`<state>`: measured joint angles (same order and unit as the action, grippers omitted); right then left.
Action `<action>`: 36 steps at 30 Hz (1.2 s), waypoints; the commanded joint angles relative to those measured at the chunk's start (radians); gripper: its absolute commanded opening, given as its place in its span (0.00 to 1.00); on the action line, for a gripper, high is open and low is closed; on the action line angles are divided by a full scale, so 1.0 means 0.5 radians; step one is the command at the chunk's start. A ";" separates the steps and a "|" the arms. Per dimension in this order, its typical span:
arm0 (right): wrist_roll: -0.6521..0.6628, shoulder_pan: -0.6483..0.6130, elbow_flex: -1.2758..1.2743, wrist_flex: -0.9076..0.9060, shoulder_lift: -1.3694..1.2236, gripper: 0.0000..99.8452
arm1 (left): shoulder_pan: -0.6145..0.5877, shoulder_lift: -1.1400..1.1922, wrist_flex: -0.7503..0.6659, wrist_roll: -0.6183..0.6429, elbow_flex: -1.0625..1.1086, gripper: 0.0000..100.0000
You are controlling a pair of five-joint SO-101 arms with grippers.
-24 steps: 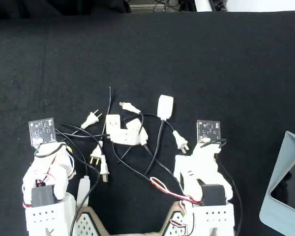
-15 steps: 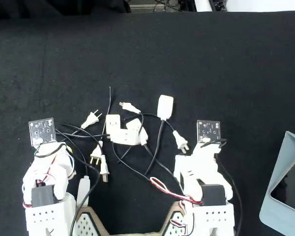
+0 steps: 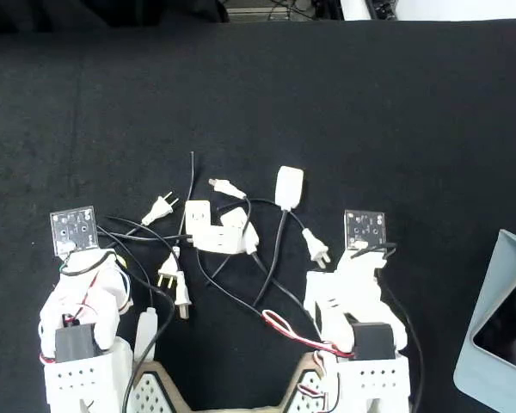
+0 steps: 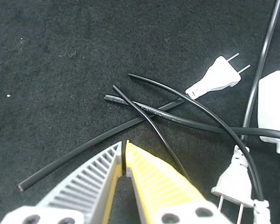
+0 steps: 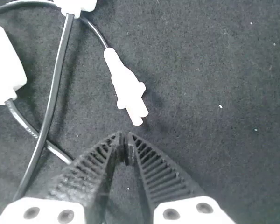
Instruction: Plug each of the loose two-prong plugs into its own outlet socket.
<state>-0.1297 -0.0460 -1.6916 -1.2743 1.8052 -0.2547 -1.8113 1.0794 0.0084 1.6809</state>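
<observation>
- Black cloth [image 3: 344,103] covers the table in the high view. The block [image 3: 198,222] sits between your two arms, with cords [image 3: 271,258] crossing around it. Tug one plug and you may drag the block or its neighbours along.
- Same view: the right plug [image 3: 316,248] lies just ahead of the right arm with its long axis slanted. Its prongs point toward that arm and away from the block, so you'd have to turn it round.
- Left wrist view: your left gripper [image 4: 125,148] is pinched together on nothing, near crossed cords. The far plug [image 4: 214,80] lies flat, prongs aimed away from the gripper.
- Right wrist view: your right gripper [image 5: 125,139] is also together and empty, tips just short of the right plug's prong end. Its axis runs nearly straight at the tips, so going down like that would likely shove it aside.
</observation>
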 commanded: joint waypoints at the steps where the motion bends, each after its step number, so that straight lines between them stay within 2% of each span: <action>1: -0.015 0.025 0.014 -0.006 0.115 0.01 | -0.005 -0.009 0.012 -0.006 0.038 0.03; 31: -0.015 0.025 0.014 -0.006 0.115 0.01 | 0.002 -0.009 0.012 -0.015 0.038 0.03; 36: -0.015 -0.083 0.014 -0.009 0.124 0.01 | 0.005 -0.015 -0.006 -0.018 0.038 0.03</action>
<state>-0.1327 -0.0476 -1.6916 -1.2743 1.8052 -0.2547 -1.8113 1.0794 0.0084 1.6809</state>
